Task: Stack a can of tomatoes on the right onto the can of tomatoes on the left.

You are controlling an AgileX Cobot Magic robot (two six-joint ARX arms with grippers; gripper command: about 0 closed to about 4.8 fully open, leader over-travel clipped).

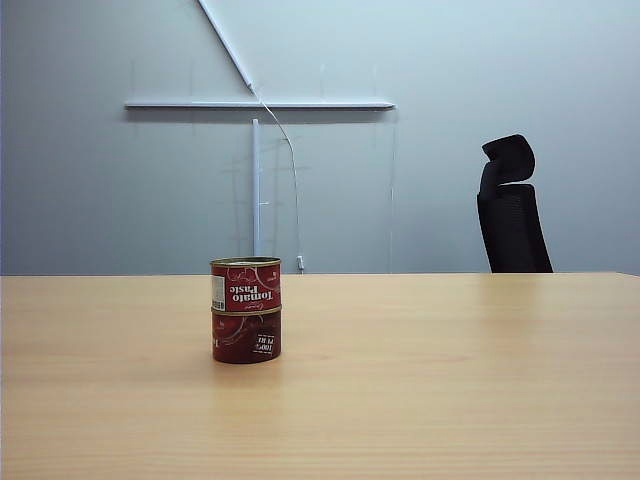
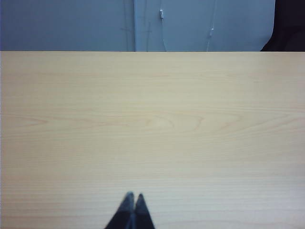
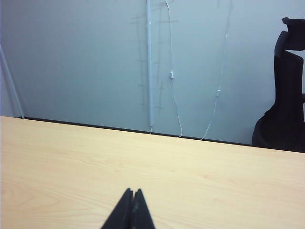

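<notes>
Two tomato paste cans on the wooden table (image 1: 450, 380), left of the middle in the exterior view, stacked one on the other. Upper can (image 1: 245, 286) sitting squarely on the lower can (image 1: 246, 336), rims meeting in a thin metallic band, sides flush, the stack upright with no visible lean. Both short and round, wrapped in dark red labels. On the upper label, white lettering "Tomato Paste" printed upside down, plus a small white panel at the left edge of the label; open-looking gold rim at the top. On the lower label, smaller white text, also inverted, too fine to read in full. Faint shadow on the tabletop at the base of the stack.

Neither arm visible in the exterior view. Left gripper (image 2: 134, 196) seen only in the left wrist view: two dark fingertips pressed together into a point, nothing between them, above bare light wood grain. Right gripper (image 3: 133, 192) seen only in the right wrist view: likewise two dark tips closed against each other, holding nothing, over the table with the far edge and wall beyond. No can in sight in either wrist view, so both grippers apart from the stack.

Behind the table, a grey wall with a white rail (image 1: 260, 104), a thin hanging cable (image 1: 293, 190), and a black office chair (image 1: 512, 205) at the right.
</notes>
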